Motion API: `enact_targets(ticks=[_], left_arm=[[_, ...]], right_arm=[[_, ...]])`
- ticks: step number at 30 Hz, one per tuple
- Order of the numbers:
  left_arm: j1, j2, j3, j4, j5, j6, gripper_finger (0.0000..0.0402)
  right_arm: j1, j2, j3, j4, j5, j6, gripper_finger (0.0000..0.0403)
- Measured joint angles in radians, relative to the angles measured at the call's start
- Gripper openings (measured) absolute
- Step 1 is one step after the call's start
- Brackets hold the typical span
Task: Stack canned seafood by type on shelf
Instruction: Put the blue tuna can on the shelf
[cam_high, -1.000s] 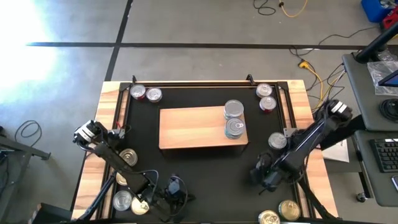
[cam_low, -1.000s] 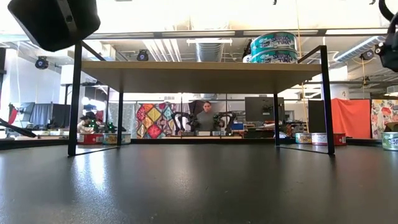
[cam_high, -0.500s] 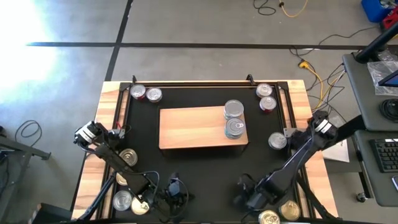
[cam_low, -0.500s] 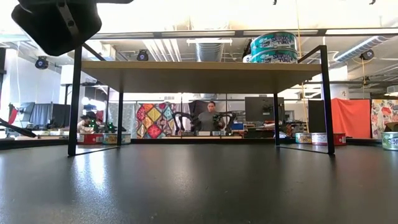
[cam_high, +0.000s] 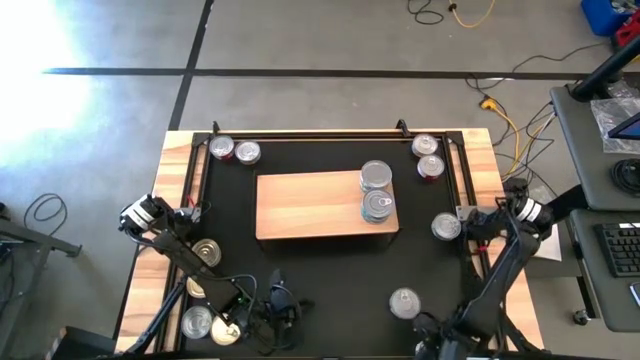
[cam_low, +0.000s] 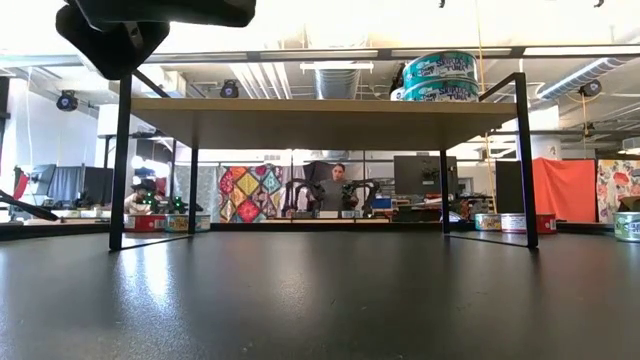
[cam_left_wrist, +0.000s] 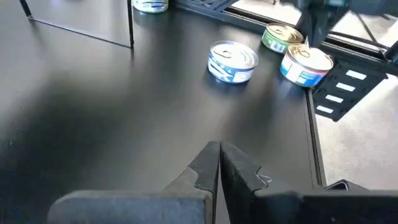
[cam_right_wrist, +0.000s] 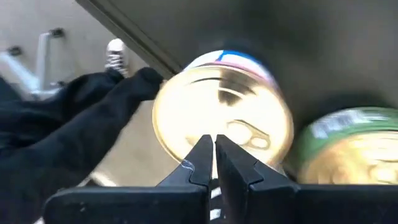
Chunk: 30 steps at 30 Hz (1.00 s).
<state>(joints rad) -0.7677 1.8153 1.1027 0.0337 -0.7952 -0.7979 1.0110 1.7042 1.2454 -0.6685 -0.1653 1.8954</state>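
our left gripper (cam_left_wrist: 219, 155) waits at the near left, fingers together, empty; two stacks of tins (cam_high: 376, 190) stand on the shelf (cam_high: 310, 205); our right gripper (cam_right_wrist: 214, 149), fingers together, hangs over a gold-lidded tin (cam_right_wrist: 221, 118) at the near edge; lowering shut, we judge, could knock it off.

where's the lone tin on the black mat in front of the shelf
High view: the lone tin sits on the mat's near right, in front of the shelf, near the right arm.

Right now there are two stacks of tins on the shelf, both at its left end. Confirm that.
Wrong on one point: the two stacks of tins sit at the right end of the shelf, not the left, as the high view shows.
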Motion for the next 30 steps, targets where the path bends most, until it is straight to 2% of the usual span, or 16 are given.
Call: enact_targets(ticks=[2,5,15,22,26,28,30], left_arm=[[0.0,0.0,0.0,0.0,0.0,-0.003,0.0],[0.0,0.0,0.0,0.001,0.0,-0.01,0.0],[0.0,0.0,0.0,0.001,0.003,-0.068,0.0],[0.0,0.0,0.0,0.0,0.069,-0.087,0.0],[-0.002,0.0,0.0,-0.013,0.078,-0.143,0.0],[0.002,0.0,0.0,-0.039,0.12,-0.19,0.0],[0.019,0.0,-0.002,-0.071,0.207,-0.208,0.0]], right_arm=[[-0.001,0.0,-0.05,0.068,0.0,0.014,0.0013],[-0.021,-0.006,-0.096,0.079,-0.007,0.031,0.0013],[-0.077,-0.155,-0.258,-0.208,0.008,-0.018,0.0013],[-0.042,-0.3,-0.395,-0.282,-0.048,0.097,0.0013],[-0.04,-0.371,-0.418,-0.288,-0.04,0.158,0.0013],[-0.041,-0.403,-0.409,-0.316,-0.033,0.21,0.0013],[-0.041,-0.417,-0.392,-0.348,-0.013,0.239,0.0013]])
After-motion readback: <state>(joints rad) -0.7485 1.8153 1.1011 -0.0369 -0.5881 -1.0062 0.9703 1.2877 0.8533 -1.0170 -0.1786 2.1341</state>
